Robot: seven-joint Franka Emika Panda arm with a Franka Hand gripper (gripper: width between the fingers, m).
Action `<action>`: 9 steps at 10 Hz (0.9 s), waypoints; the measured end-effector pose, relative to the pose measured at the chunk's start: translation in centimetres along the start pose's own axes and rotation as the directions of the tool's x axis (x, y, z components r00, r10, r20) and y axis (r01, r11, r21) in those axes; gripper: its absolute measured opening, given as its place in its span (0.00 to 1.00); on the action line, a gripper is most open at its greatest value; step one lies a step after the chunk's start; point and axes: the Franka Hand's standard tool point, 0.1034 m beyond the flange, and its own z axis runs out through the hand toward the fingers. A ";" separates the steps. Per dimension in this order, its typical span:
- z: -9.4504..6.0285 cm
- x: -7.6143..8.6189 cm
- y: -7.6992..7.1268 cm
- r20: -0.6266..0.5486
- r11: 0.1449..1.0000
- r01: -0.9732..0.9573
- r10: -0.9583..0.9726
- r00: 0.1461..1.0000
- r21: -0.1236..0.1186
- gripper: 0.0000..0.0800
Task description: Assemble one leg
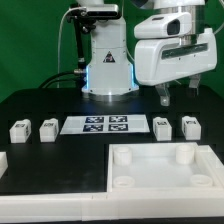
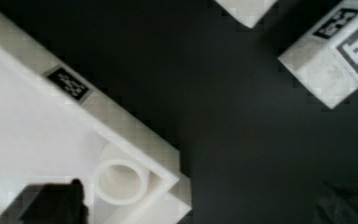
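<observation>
status: no leg fitted yet | we see the white arm's two-finger gripper spread, empty, off the table | small white plastic tagged leg lies loose on black table near large white square socketed tray | left: grasp, insert

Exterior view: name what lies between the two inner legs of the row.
The marker board lies flat between one inner leg and the other, touching neither; the exterior view shows it.
</observation>
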 end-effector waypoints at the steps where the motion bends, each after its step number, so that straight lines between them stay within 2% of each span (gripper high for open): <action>1: 0.1 0.1 -0.2 -0.001 0.988 -0.151 0.151 0.989 0.007 0.81; 3: 1.4 0.2 -2.2 0.021 0.916 -0.401 0.401 0.916 0.025 0.81; 6: 1.9 0.0 -2.4 0.052 0.921 -0.390 0.388 0.920 0.027 0.81; 7: 1.9 -0.3 -2.5 0.100 0.921 -0.389 0.385 0.917 0.023 0.81; 8: 2.1 -0.9 -2.9 0.206 0.905 -0.425 0.415 0.886 0.008 0.81; 9: 2.4 -1.1 -3.6 0.335 0.884 -0.468 0.446 0.830 -0.017 0.81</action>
